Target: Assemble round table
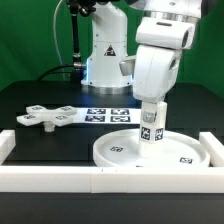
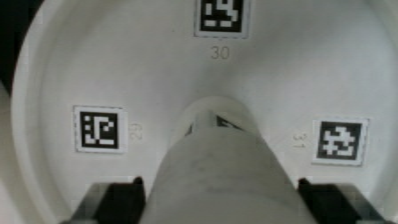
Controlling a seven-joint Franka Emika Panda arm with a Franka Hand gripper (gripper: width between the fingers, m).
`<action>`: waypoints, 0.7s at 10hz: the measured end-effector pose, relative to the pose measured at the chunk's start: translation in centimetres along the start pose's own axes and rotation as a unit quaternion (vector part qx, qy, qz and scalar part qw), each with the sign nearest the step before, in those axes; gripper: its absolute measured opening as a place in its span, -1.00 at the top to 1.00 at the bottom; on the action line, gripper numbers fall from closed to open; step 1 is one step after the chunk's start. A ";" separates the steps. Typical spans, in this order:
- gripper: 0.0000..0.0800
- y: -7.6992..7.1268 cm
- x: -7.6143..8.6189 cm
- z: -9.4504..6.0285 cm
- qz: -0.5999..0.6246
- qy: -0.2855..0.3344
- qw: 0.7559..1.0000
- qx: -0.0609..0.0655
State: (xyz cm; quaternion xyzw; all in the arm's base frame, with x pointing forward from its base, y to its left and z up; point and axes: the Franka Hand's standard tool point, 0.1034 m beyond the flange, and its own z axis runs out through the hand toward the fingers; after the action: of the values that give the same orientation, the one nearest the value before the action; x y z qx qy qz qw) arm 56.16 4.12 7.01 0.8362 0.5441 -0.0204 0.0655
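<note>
The large rimmed round disc [image 1: 150, 150] lies flat on the black table near the front rail. My gripper [image 1: 152, 118] is shut on the short cylindrical post [image 1: 152, 126] and holds it upright over the middle of the disc, its lower end at or just above the disc's surface. In the wrist view the post [image 2: 221, 160] runs between my two fingers [image 2: 121, 196] down to the disc [image 2: 160, 70], whose tags show around it. The flat cross-shaped piece [image 1: 48, 116] lies on the table at the exterior view's left.
The marker board [image 1: 108, 114] lies behind the disc. White border rails run along the front [image 1: 100, 180], the exterior view's left [image 1: 5, 145] and right [image 1: 214, 145]. The arm's base [image 1: 105, 55] stands at the back.
</note>
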 end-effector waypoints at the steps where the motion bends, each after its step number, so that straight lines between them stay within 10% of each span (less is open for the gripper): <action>1: -0.02 0.0 0.0 0.0 0.043 -0.001 0.999 0.001; 7: -0.02 -0.4 0.1 -0.1 0.404 0.007 0.914 0.026</action>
State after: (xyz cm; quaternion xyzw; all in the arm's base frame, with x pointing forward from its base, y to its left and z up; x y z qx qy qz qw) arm 55.87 4.38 7.01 0.9862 0.1599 -0.0008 0.0428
